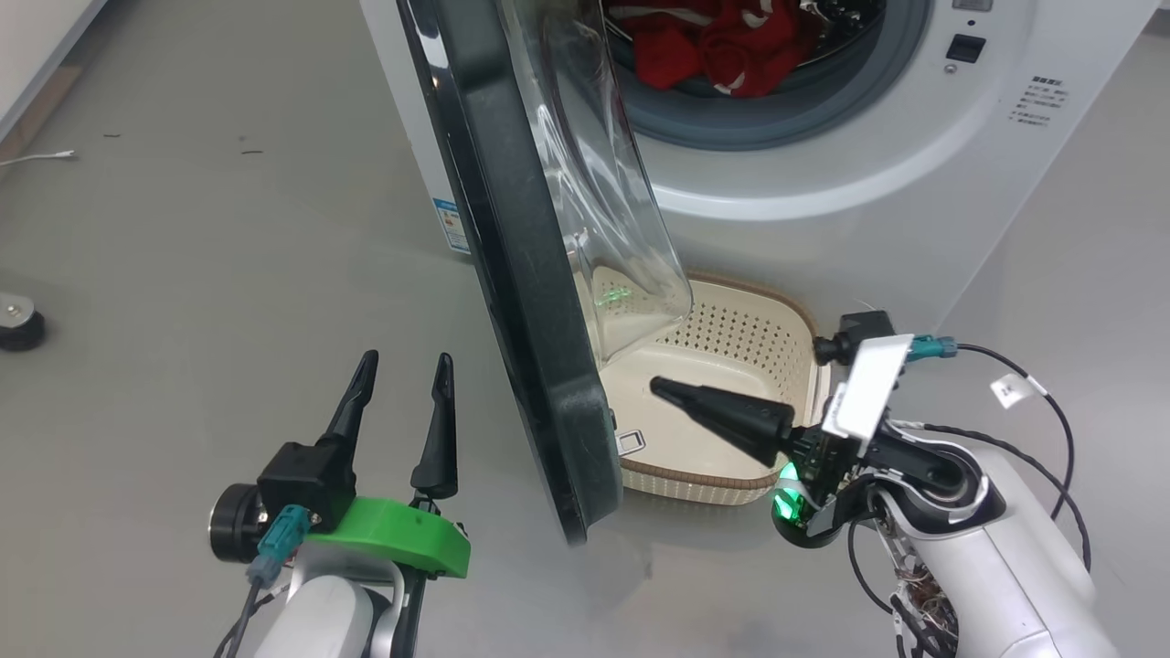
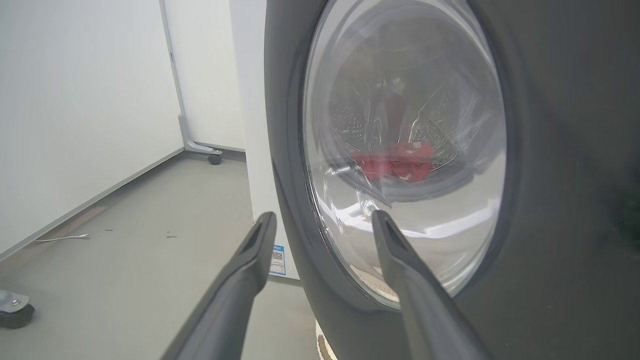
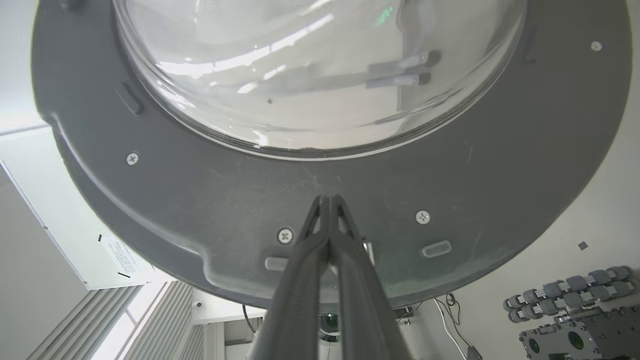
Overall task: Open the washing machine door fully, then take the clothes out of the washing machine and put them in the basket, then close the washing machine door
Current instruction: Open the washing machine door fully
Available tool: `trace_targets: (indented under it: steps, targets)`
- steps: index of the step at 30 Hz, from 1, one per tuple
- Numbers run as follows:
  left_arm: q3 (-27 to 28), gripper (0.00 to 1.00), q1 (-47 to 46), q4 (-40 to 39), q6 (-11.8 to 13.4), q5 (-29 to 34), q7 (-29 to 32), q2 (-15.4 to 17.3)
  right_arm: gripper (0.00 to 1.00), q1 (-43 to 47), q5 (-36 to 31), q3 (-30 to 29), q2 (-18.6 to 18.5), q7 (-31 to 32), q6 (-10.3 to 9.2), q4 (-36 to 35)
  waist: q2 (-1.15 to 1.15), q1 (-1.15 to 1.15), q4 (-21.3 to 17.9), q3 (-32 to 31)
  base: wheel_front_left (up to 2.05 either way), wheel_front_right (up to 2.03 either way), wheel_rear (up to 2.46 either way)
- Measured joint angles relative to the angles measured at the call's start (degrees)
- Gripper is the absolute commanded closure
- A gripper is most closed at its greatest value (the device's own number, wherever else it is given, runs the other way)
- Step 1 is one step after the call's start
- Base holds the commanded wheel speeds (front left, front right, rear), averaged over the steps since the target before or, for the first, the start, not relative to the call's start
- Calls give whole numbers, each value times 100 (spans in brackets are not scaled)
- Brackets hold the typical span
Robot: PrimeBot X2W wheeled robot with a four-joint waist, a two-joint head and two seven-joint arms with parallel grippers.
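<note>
The large round glossy black washing machine door (image 1: 521, 274), with its bulging clear glass bowl (image 1: 603, 210), is standing partly open, roughly edge-on to the head camera. Behind the door, inside the opening of the big white boxy front-loading washing machine (image 1: 914, 183), the bright red soft fabric clothes (image 1: 713, 46) are lying untouched. On the door's inner side, below the glass bowl, the small cream perforated plastic basket (image 1: 759, 320) is sitting empty. Above the basket, the right gripper (image 1: 658, 388) is pointing at the door's inner face with its fingers clenched together on nothing. Contact with the door's grey inner ring (image 3: 200, 200) cannot be confirmed. On the door's outer side, the left gripper (image 1: 408, 358) is hovering with its fingers released wide, grasping nothing.

Step in hand, as judged: opening the door fully. The next move is calling for the right fingers to open and the right gripper to draw back from the door. The left gripper should be cleared from the door's swing path.
</note>
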Motion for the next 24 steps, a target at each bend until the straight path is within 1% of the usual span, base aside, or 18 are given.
trace_targets:
  steps: [7,10,11,12,13,14,18,21,24]
  targets:
    - [94,0,53,-7,0,12,1,1,100,224,-11,-467,2,-420,1,-453,0,0,-158,-49,0,0,0]
    - [129,0,64,-7,0,12,0,1,100,388,-157,-603,-18,-600,1,-626,0,0,-227,-66,0,0,0]
    - [142,0,77,-7,0,12,1,1,90,449,-192,-659,-25,-667,1,-677,0,0,-249,-71,0,0,0]
    - [146,0,92,-7,0,13,1,1,67,507,-221,-716,-36,-735,1,-720,0,0,-270,-75,0,0,0]
    - [154,0,106,-5,0,13,1,1,29,564,-264,-770,-47,-817,1,-759,0,0,-292,-78,0,0,0]
    - [158,0,110,-4,0,14,1,2,0,619,-314,-832,-58,-894,1,-795,0,0,-313,-82,0,0,0]
    - [162,0,110,-1,0,21,1,1,0,844,-576,-1037,-126,-1236,1,-960,0,0,-379,-86,0,0,0]
    - [170,0,110,1,0,21,0,2,0,982,-886,-1136,-222,-1500,1,-1092,0,0,-396,-83,0,0,0]
    - [199,0,110,2,0,21,1,1,0,1098,-1184,-1245,-236,-1820,1,-1201,0,0,-405,-84,0,0,0]
